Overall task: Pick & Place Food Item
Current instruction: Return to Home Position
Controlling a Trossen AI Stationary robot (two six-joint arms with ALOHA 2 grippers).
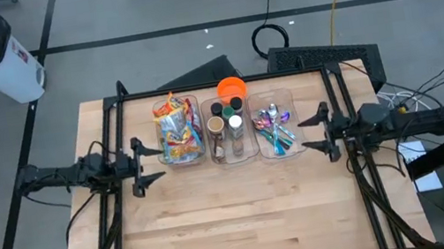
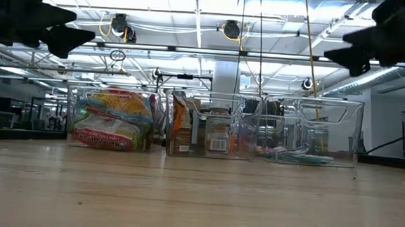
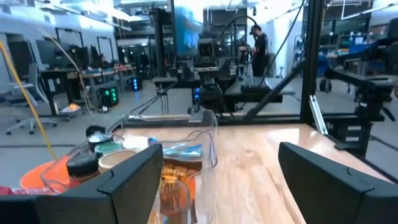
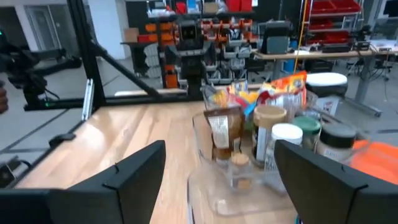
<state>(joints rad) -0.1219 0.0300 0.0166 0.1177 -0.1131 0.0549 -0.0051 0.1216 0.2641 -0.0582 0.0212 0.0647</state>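
High view showed three clear bins in one row, sorted by kind: snack packets (image 1: 174, 125) in the left bin (image 1: 162, 156), jars (image 1: 226, 122), at least four lids by my count, in the middle bin (image 1: 235, 159), and the spoons (image 1: 275, 129) heaped in the right bin (image 1: 289, 94), too tangled to count. One orange bowl (image 1: 230, 87) sat just behind the middle bin. Off either end of the row the left gripper (image 1: 146, 161) and the right gripper (image 1: 324, 133) hung spread and empty, the right one still moving, the left one parked, I judged, since nothing lay loose.

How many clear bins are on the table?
3, in a row: left bin with snack packets, middle bin with jars, right bin with spoons. No others show.
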